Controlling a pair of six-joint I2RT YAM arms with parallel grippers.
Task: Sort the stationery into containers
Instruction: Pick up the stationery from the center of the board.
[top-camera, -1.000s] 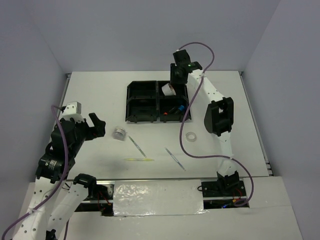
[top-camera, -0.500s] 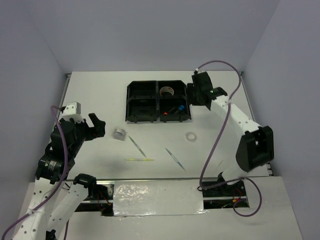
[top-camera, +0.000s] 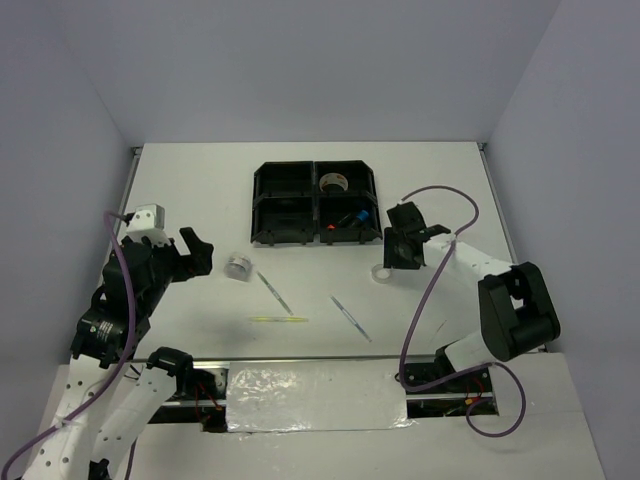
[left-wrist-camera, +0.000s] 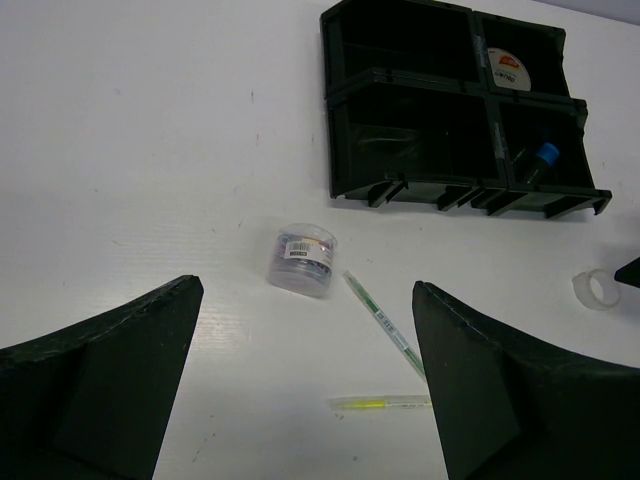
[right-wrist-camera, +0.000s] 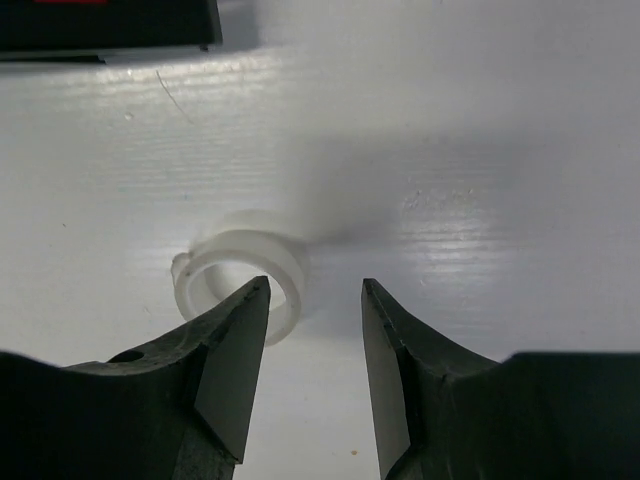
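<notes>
The black four-compartment tray (top-camera: 314, 195) stands at the table's far middle. A beige tape roll (top-camera: 334, 183) lies in its far right compartment, and a blue-capped highlighter (top-camera: 358, 215) lies in the near right one. My right gripper (top-camera: 400, 255) is open, low over a clear tape roll (right-wrist-camera: 240, 275) on the table, with its left fingertip at the roll's right wall. My left gripper (top-camera: 195, 250) is open and empty, held above the table at the left. A clear round plastic tub, a grey pen (left-wrist-camera: 385, 322) and a yellow-green stick (left-wrist-camera: 385, 403) lie ahead of it.
A second grey pen (top-camera: 350, 317) lies at the near middle. The tray's two left compartments (left-wrist-camera: 400, 40) look empty. The right arm's cable loops over the table to the right of the tray.
My right arm left the beige tape roll in the tray's far right compartment, swung right, and came down over the clear tape roll. The left arm has not moved.
</notes>
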